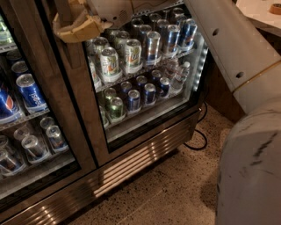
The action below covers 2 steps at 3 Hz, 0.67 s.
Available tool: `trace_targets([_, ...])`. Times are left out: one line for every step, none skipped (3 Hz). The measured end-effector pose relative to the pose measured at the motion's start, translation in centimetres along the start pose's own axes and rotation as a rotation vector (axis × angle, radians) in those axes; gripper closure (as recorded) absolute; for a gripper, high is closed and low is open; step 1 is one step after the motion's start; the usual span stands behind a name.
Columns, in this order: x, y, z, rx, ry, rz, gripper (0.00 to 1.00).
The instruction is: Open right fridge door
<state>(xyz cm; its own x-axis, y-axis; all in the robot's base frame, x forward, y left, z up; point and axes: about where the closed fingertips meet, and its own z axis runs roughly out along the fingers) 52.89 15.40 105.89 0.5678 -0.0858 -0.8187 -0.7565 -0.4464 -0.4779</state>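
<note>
The right fridge door [79, 110] is a glass door in a wide brushed-steel frame, with shelves of silver and blue cans [131, 57] behind the glass. It looks closed, flush with the left door [26, 132], which shows blue Pepsi cans [28, 90]. A short piece of the door's vertical bar handle [63, 11] shows at the top edge. My beige gripper [80, 25] is at the top of the view, against that handle on the door's left frame edge. My white arm [228, 39] reaches in from the right.
My white base [250, 171] fills the lower right. A black cable [197, 141] lies on the speckled floor [167, 197] by the fridge's right corner. A steel vent grille [131, 165] runs under the doors. A pale counter [263, 13] is at the top right.
</note>
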Motion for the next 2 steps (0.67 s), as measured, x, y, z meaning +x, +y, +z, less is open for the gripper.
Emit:
trace_targets([0.07,-0.14,-0.02,0.0,0.0,0.0,1.0])
trace_targets([-0.4,-0.37,-0.06,0.0,0.011,-0.008,1.0])
